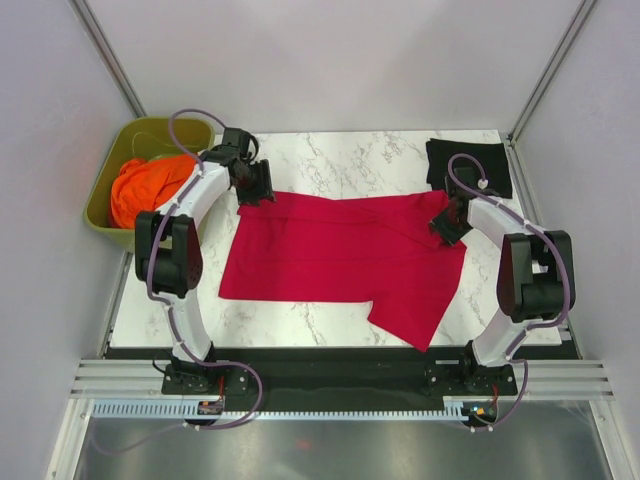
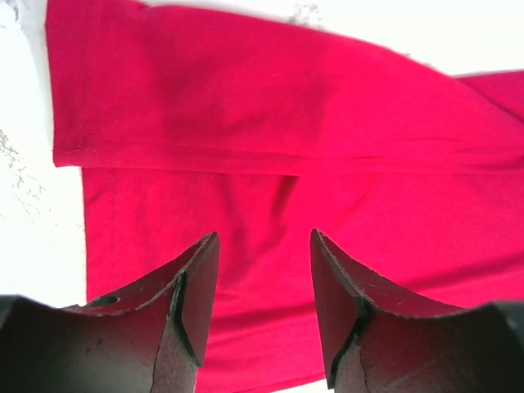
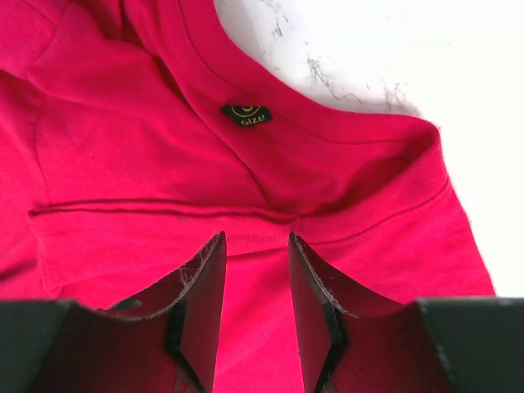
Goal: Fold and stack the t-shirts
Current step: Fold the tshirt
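Note:
The crimson red t-shirt (image 1: 340, 255) lies spread on the marble table (image 1: 330, 160), one side folded over along its far edge. A black t-shirt (image 1: 470, 165) lies folded at the back right corner. My left gripper (image 1: 255, 185) hovers over the red shirt's back left corner. In the left wrist view its jaws (image 2: 264, 241) stand open above the folded hem of the red cloth (image 2: 286, 123), nothing pinched. My right gripper (image 1: 447, 225) is over the collar at the shirt's right end. In the right wrist view it (image 3: 256, 241) is open just below the neck label (image 3: 246, 115).
An olive-green tub (image 1: 100, 215) stands off the table's left side with orange cloth (image 1: 145, 185) in it. Grey walls close in the back and both sides. A sleeve of the red shirt reaches toward the table's front edge (image 1: 340, 340).

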